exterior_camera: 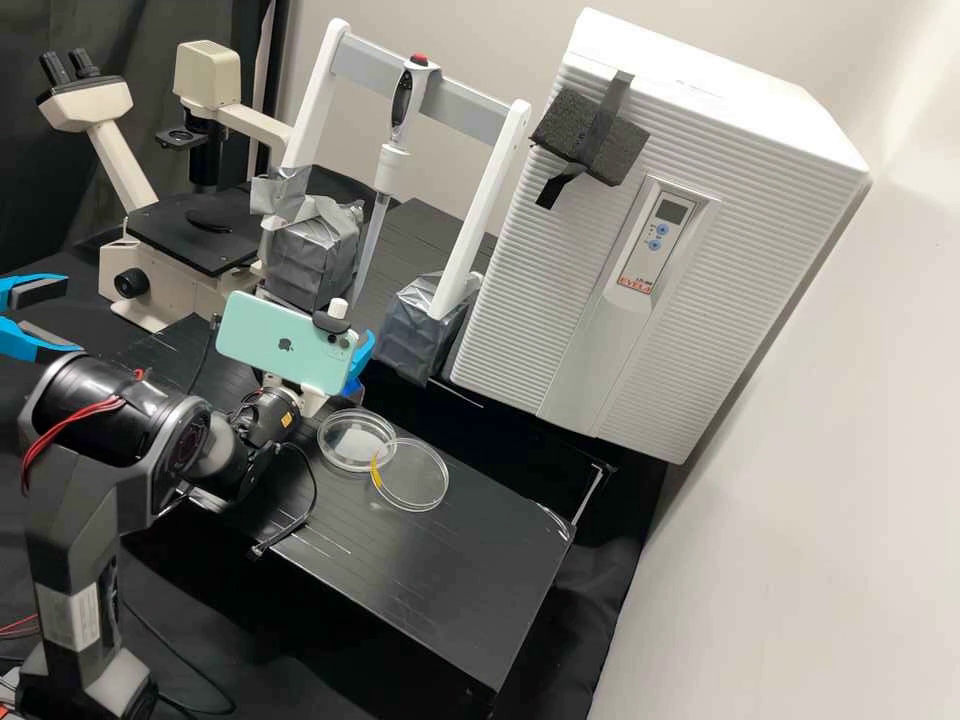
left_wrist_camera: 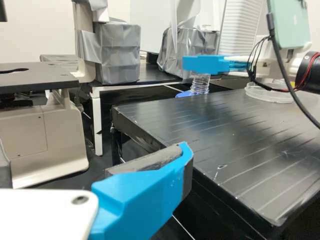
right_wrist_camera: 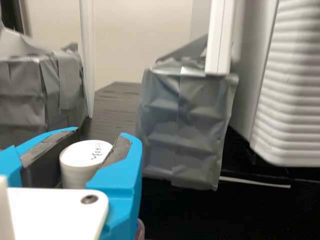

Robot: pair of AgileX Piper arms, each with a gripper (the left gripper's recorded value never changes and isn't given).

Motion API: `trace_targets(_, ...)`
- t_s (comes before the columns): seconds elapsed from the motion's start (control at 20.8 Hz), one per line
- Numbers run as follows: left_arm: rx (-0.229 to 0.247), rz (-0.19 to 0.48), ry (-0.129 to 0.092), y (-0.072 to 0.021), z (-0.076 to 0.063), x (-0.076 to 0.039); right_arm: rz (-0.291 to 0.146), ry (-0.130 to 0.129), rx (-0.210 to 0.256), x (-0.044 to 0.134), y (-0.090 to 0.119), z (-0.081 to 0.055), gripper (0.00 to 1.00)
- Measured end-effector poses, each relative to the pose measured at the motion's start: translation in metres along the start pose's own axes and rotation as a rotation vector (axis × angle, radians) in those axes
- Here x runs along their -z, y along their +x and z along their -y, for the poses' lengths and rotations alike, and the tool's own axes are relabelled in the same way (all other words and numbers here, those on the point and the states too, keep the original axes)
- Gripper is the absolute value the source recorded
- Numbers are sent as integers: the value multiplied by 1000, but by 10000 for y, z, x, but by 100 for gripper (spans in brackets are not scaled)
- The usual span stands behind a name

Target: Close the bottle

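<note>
Two blue fingers of the right tool are clamped on a white cap with its flat top up, which I read as carrying it squarely so that its thread can meet the neck below. Seen from the left wrist view, that tool hangs just above the clear bottle. The bottle stands upright on the black bench in front of a tape-wrapped block, its ribbed neck bare and open. Whether cap and neck already touch I cannot tell. No tool steadies the bottle, so closing it likely calls for a gentle downward seating with a twist; otherwise the bottle may spin or tip. The left tool sits well off to the side, fingers spread with nothing between them, probably parked out of the way. A pair of clear dishes lies on the bench near the right tool.
</note>
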Motion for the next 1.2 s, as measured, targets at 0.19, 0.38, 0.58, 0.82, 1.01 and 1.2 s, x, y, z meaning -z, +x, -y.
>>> trace_targets(0.19, 0, 0, 0, 0, 0, 0, 10, -16, 5, -21, 80, 30, 0)
trace_targets(0.38, 1, 3, 0, 3, 2, -5, 8, -35, 4, -21, 125, 33, 0)
trace_targets(0.58, 1, 3, 0, 3, 2, -5, 8, -35, 4, -21, 125, 33, 0)
trace_targets(0.82, 2, 6, 2, 5, 3, -11, 10, -36, 2, -25, 125, 29, 0)
trace_targets(1.01, 4, 11, 8, 9, 6, -19, 20, -36, -14, -44, 33, -36, 0)
trace_targets(1.2, 4, 11, 8, 9, 6, -19, 13, -35, -20, -22, -11, -61, 0)
